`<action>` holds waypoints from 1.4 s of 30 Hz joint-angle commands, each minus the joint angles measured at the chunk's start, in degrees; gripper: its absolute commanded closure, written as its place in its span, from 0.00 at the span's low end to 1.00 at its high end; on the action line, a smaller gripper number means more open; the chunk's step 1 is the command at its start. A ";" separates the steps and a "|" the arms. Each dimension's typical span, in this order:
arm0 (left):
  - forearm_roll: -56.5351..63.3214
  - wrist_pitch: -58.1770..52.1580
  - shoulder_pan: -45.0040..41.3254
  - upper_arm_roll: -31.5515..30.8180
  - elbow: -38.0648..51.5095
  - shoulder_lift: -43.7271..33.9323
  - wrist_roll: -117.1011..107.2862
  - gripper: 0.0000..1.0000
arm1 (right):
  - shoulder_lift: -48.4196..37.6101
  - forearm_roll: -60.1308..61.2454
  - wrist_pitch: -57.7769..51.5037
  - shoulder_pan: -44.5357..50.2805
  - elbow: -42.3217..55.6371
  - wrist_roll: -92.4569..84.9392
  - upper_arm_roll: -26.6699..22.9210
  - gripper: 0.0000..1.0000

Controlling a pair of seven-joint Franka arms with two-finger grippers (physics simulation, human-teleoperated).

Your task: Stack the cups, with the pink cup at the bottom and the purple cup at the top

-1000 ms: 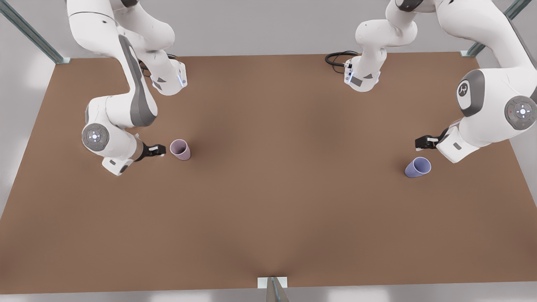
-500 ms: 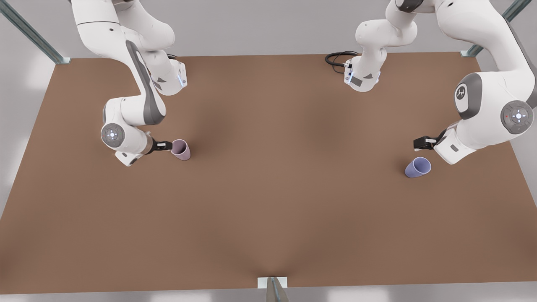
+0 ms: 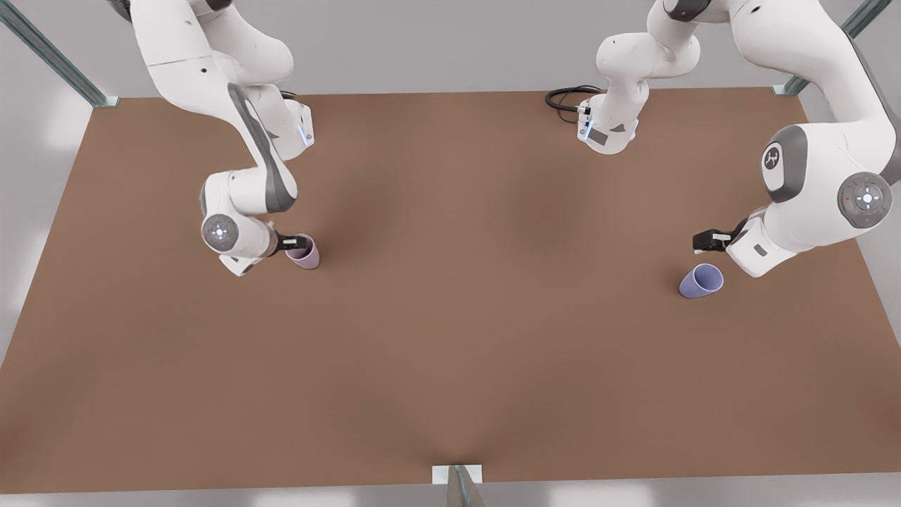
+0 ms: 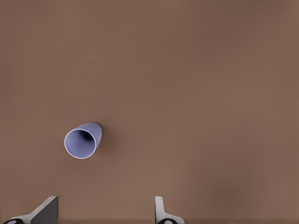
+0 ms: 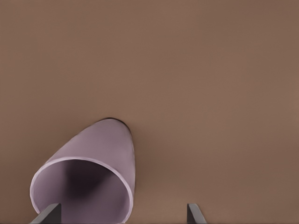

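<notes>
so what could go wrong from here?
1. The right gripper, open, sits off-centre at the pink cup's rim: one fingertip overlaps the mouth, so closing may tip or nudge the cup.
2. The left gripper, open, hovers beside the purple cup, not over it; a straight descent could miss.

No words, numbers or brand names can be read. A small white emblem sits on the grey joint cover [image 3: 776, 158] of the arm at the front view's right; it cannot be read.
</notes>
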 commanded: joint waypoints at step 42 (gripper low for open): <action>0.21 -0.48 0.00 0.09 -0.09 0.38 0.11 0.00 | 45.62 0.76 -19.70 23.43 80.31 56.77 8.27 0.79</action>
